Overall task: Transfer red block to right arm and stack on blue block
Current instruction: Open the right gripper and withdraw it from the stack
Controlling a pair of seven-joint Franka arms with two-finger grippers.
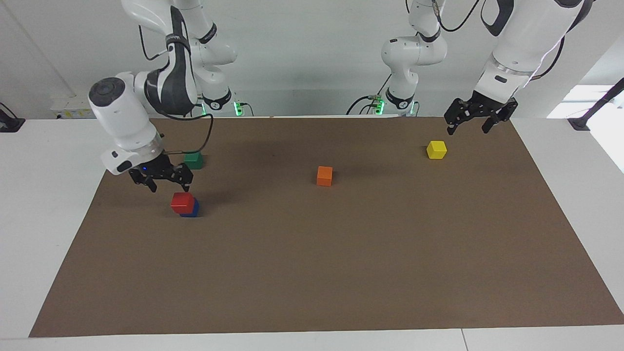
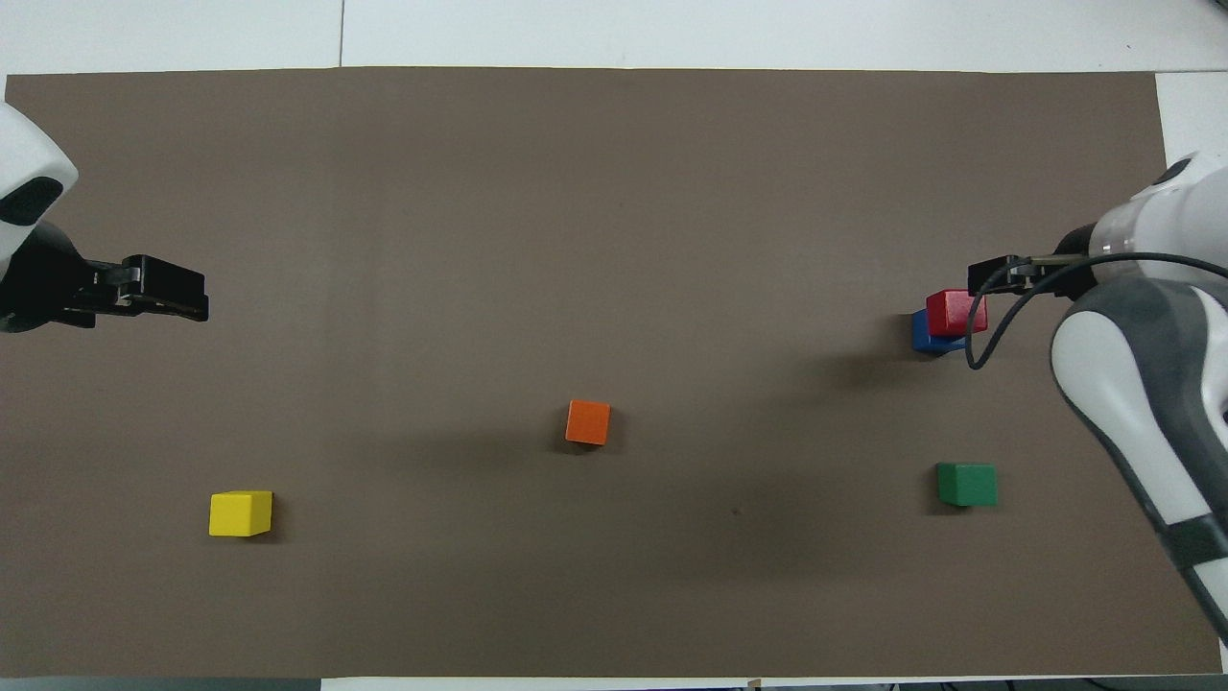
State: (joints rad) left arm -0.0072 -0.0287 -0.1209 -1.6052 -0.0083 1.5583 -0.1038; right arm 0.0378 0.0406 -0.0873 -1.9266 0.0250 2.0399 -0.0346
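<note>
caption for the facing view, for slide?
Small red cube stacked on blue cube; open right gripper raised above it.

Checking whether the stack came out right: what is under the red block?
The blue block lies under the red block, on the brown mat. Only its edges show, since the red block sits slightly offset; its top face is mostly covered.

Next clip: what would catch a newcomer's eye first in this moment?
The red block sitting on the blue block, a little off-centre, at the right arm's end of the brown mat. The right gripper hangs open just above that stack, touching nothing. Orange, yellow and green cubes lie singly nearer the robots, and the left gripper waits open, up in the air by the yellow one.
</note>
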